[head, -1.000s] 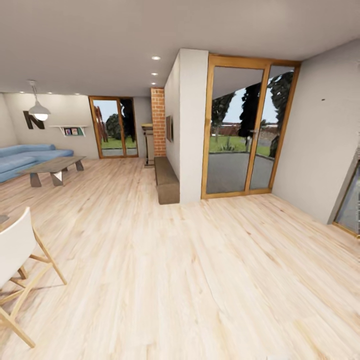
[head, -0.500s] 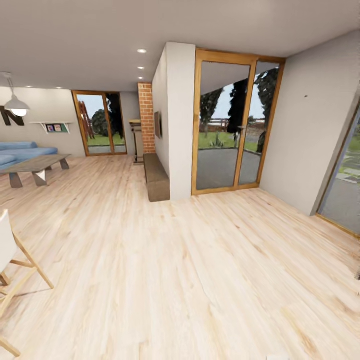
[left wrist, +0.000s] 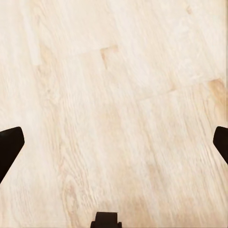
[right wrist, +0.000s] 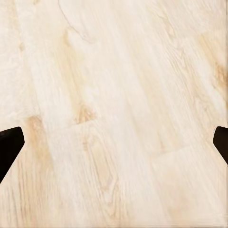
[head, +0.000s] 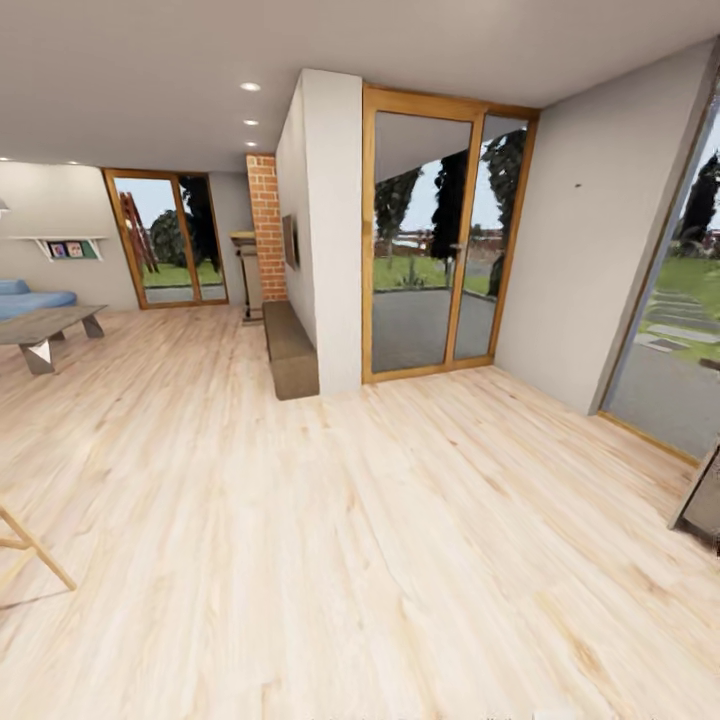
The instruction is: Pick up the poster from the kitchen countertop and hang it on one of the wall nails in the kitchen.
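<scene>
The poster and the kitchen countertop are out of view. A tiny dark nail stub (head: 578,185) sticks out of the pale grey wall (head: 570,250) to the right of the glass doors. In the left wrist view my left gripper (left wrist: 114,147) is open, its black fingertips (left wrist: 9,147) far apart over bare wooden floor. The right wrist view has my right gripper (right wrist: 114,145) open the same way, fingertips (right wrist: 9,145) wide apart above the floorboards, nothing between them.
A white partition wall (head: 335,230) with a low bench (head: 290,350) stands ahead. Wood-framed glass doors (head: 435,230) lie beside it. A coffee table (head: 45,330) and blue sofa (head: 30,298) sit far left. A chair leg (head: 30,550) and a dark-edged panel (head: 700,490) touch the view's edges.
The head camera has swung right: the whole room has slid left, the white chair and lamp have nearly left the picture, and a large window has come in at the right.
</scene>
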Robot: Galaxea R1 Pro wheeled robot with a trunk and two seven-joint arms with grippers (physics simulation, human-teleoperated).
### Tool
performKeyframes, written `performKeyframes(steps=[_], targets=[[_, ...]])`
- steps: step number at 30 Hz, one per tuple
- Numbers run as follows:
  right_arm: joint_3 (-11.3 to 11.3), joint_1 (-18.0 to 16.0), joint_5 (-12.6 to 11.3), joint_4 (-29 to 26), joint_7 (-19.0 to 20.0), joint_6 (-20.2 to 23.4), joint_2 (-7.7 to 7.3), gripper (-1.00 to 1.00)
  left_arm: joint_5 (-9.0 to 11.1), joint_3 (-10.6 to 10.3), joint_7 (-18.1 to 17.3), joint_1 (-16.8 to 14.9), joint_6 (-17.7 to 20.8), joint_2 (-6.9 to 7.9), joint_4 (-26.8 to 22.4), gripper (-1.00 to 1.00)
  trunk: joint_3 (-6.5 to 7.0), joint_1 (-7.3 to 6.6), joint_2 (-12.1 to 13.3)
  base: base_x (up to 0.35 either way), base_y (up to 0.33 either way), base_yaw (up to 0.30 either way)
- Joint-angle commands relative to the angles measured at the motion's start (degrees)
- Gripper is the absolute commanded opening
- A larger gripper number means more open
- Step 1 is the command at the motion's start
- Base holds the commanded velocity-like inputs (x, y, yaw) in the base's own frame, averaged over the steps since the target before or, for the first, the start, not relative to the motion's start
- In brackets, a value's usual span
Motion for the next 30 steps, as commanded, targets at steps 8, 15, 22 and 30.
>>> performKeyframes(steps=[8,15,22,30], targets=[[0.0,0.0,0.0,0.0,0.0,-0.1,0.01,1.0,0.0,0.0,0.0,0.0,-0.1,-0.01,-0.1,1.0,-0.72,0.0,0.0,0.0,0.0,-0.175],[0.0,0.0,0.0,0.0,0.0,-0.1,0.02,1.0,0.0,0.0,0.0,0.0,-0.1,-0.01,-0.1,1.0,-1.3,0.0,0.0,0.0,0.0,-0.18],[0.0,0.0,0.0,0.0,0.0,-0.1,0.01,1.0,0.0,0.0,0.0,0.0,-0.1,-0.01,-0.1,1.0,-1.88,0.0,0.0,0.0,0.0,-0.189],[0.0,0.0,0.0,0.0,0.0,-0.1,0.02,1.0,0.0,0.0,0.0,0.0,-0.1,-0.01,-0.1,1.0,-2.53,0.0,0.0,0.0,0.0,-0.194]])
